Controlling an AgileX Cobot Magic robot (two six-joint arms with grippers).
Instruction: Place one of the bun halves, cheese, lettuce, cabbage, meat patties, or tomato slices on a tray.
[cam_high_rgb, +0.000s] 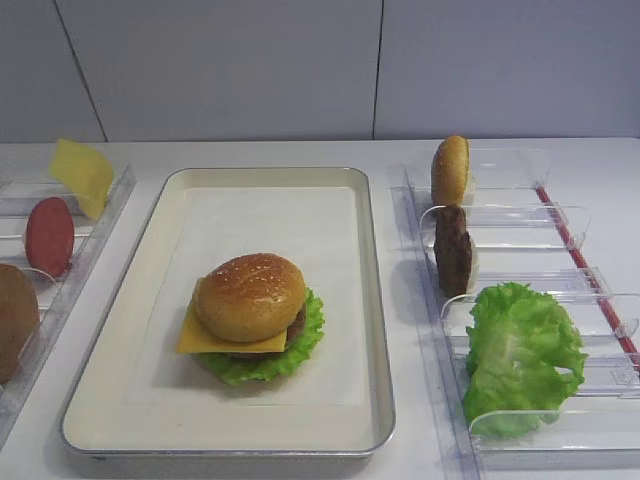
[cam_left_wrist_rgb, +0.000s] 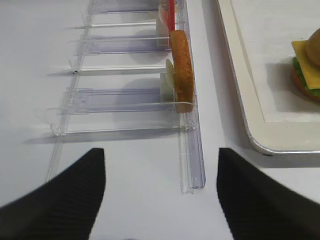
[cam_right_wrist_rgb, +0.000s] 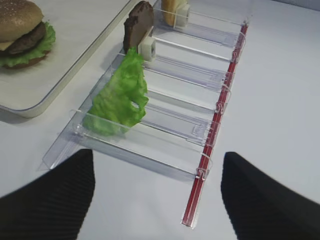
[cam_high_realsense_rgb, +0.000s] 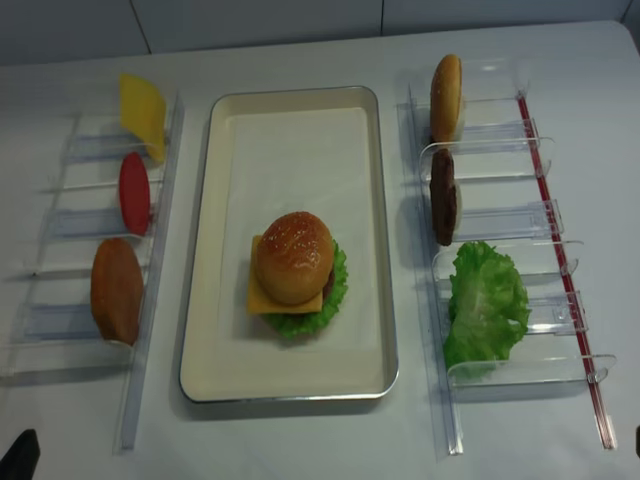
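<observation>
Right gripper (cam_right_wrist_rgb: 157, 195): jaws wide apart, nothing between them, only bare table and the near end of the right rack (cam_right_wrist_rgb: 165, 107). Fingers (cam_right_wrist_rgb: 50, 200) dark, at the bottom corners of the right wrist view.

Left gripper (cam_left_wrist_rgb: 161, 192): jaws also spread wide, empty, over bare table at the near end of the left rack (cam_left_wrist_rgb: 125, 100). A brown bun piece (cam_left_wrist_rgb: 182, 70) stands on edge in the nearest slot, just ahead of the gripper.

Right rack, near to far: lettuce leaf (cam_high_rgb: 520, 355) slumped across the near dividers, patty (cam_high_rgb: 452, 250) upright, bun half (cam_high_rgb: 450, 170) upright at the far end.

Left rack, near to far: brown bun piece, tomato slice (cam_high_rgb: 49, 236) upright, cheese slice (cam_high_rgb: 82, 175) leaning at the far end.

Tray (cam_high_rgb: 120, 330) lies between the racks. On its paper liner, towards the near half, sits a stacked burger: bun top (cam_high_rgb: 250, 295) uppermost, glossy and speckled, over a cheese square, a patty edge and lettuce. Neither gripper touches it.
</observation>
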